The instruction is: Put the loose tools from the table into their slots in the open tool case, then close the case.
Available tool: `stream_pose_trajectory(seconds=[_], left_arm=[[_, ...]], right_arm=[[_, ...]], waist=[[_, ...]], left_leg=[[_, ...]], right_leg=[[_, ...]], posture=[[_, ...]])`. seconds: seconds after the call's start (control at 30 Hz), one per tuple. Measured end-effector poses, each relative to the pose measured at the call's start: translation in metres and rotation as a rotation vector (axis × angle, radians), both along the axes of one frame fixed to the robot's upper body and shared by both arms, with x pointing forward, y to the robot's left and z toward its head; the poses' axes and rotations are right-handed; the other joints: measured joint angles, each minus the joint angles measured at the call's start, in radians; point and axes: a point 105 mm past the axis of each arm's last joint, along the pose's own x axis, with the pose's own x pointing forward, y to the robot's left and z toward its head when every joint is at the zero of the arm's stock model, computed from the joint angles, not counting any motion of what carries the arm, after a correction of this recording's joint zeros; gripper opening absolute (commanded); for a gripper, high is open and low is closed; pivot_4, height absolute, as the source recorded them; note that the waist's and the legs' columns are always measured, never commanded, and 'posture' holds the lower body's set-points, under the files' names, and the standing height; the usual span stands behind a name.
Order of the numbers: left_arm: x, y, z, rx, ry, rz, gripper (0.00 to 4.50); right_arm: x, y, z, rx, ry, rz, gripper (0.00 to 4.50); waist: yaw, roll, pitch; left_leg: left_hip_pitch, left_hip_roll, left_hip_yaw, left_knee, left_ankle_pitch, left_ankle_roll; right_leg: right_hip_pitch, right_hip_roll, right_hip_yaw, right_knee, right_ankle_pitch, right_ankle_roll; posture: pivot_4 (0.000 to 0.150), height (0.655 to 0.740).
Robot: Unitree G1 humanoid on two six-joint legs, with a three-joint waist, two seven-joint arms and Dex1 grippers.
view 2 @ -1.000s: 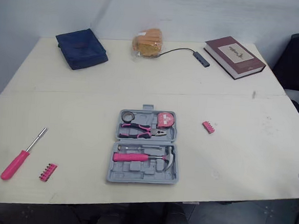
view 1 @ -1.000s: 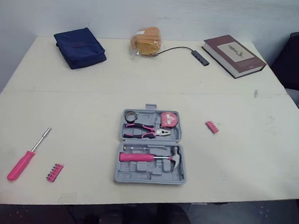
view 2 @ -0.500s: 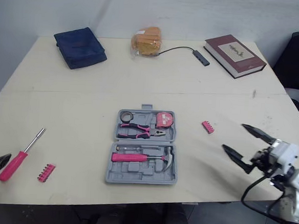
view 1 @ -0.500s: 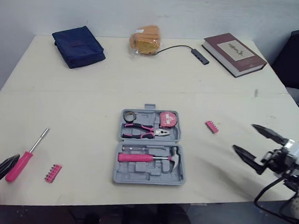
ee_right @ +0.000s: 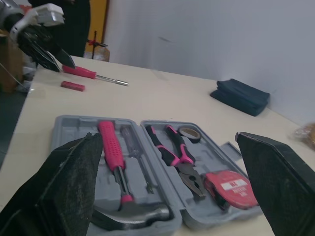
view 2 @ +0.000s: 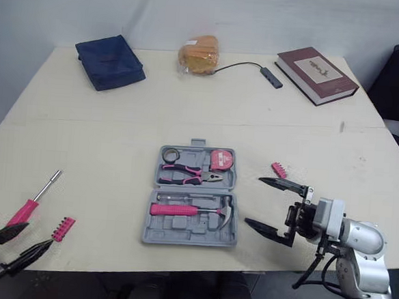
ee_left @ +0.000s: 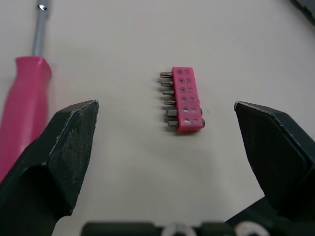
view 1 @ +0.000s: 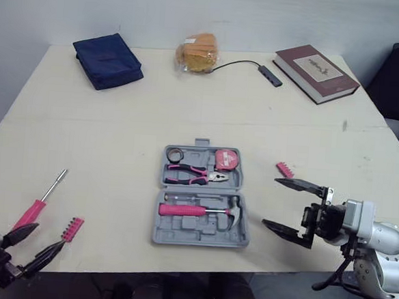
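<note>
Looking down from the head camera: the open grey moulded-plastic tool case (view 1: pixel 180 227) sits mid-desk, toward the near edge. A pink-handled hammer (view 1: pixel 195 210), pink-gripped pliers (view 1: pixel 196 175) and a pink tape measure (view 1: pixel 227 158) are seated in it. Loose by the near left corner are a pink-handled screwdriver with a steel shaft (view 1: pixel 36 210) and a small pink plastic bit strip (view 1: pixel 73 229), near each other but not touching. A second pink bit strip (view 1: pixel 284 170) lies just right of the case. Your left gripper (view 1: pixel 48 235) hovers at the near edge just short of the first strip, fingers spread, holding nothing. Your right gripper (view 1: pixel 271 202) hangs right of the case, fingers wide apart, empty.

Left wrist view: the strip lies flat between your spread fingers (ee_left: pixel 69 137), its bits pointing toward the screwdriver.
- Strip: judge it light, rigid and thin. It will likely skate on the smooth desk, so close across the plastic body, not the steel bits, which may pull out.
- Screwdriver: stiff and probably handle-heavy. Take the pink handle near the shaft; the steel looks slick.

Right wrist view: the case lies open ahead, with empty recesses beside the hammer. For closing, judge the shell light and likely to slide. Steady one half while folding the other.
</note>
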Motion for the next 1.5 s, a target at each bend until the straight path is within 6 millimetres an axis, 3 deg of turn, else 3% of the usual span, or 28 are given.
stream_pose_trajectory(seconds=[0.2,0.53,0.63,0.8,0.87,0.9,1.27,1.5], left_arm=[[0.006,-0.008,-0.014,-0.01,0.015,0.014,4.47],[0.023,-0.012,-0.019,0.029,-0.024,0.008,4.47],[0.024,-0.012,-0.02,0.038,-0.013,0.001,3.71],[0.024,-0.015,-0.023,0.032,-0.005,-0.013,1.48],[0.024,-0.016,-0.023,0.031,-0.006,-0.018,0.77],[0.024,-0.017,-0.023,0.03,-0.007,-0.021,0.63],[0.025,-0.03,-0.022,-0.014,-0.065,-0.105,0.63],[0.046,-0.06,0.024,0.05,-0.197,-0.342,0.63]], right_arm=[[0.002,0.011,0.002,-0.003,0.003,0.03,4.5],[0.008,0.025,0.017,-0.005,0.001,0.022,4.5],[0.01,0.025,0.021,-0.011,-0.001,0.017,4.5],[0.011,0.025,0.021,-0.012,0.004,0.011,4.5],[0.011,0.025,0.021,-0.014,0.003,0.007,4.5],[0.011,0.025,0.021,-0.015,0.003,0.004,4.5],[0.012,0.023,0.017,-0.029,0.014,-0.009,4.5],[0.013,0.017,0.01,-0.069,0.039,-0.02,4.5]], waist=[[0.001,-0.002,0.0],[0.006,-0.001,-0.001],[0.006,0.0,-0.002],[0.005,0.002,-0.003],[0.005,0.002,-0.003],[0.005,0.002,-0.003],[0.005,0.001,-0.002],[0.003,-0.003,-0.001]], left_leg=[[0.0,0.0,0.0,0.0,0.0,0.001],[0.0,-0.001,-0.001,0.001,0.001,0.002],[0.0,-0.001,0.0,0.0,0.001,0.001],[0.0,-0.001,0.0,0.0,0.002,0.003],[0.0,-0.002,0.0,0.0,0.003,0.006],[0.0,-0.002,0.0,0.0,0.003,0.006],[0.0,-0.001,0.0,0.0,0.003,0.006],[-0.001,-0.001,-0.001,0.001,0.004,0.006]], right_leg=[[0.0,0.0,0.0,0.001,0.0,0.0],[0.0,-0.001,-0.001,0.001,0.0,0.0],[0.0,-0.001,-0.001,0.002,0.0,0.0],[0.0,-0.001,-0.001,0.001,0.0,0.0],[0.0,-0.001,-0.002,0.001,0.0,0.0],[0.0,-0.002,-0.003,0.001,0.0,0.0],[0.0,-0.002,-0.003,0.001,0.0,0.0],[0.0,-0.001,-0.003,0.001,0.0,0.0]], posture=[[0.15,0.74],[0.15,0.74],[0.15,0.74],[0.15,0.74],[0.15,0.74],[0.15,0.74],[0.15,0.74],[0.15,0.74]])
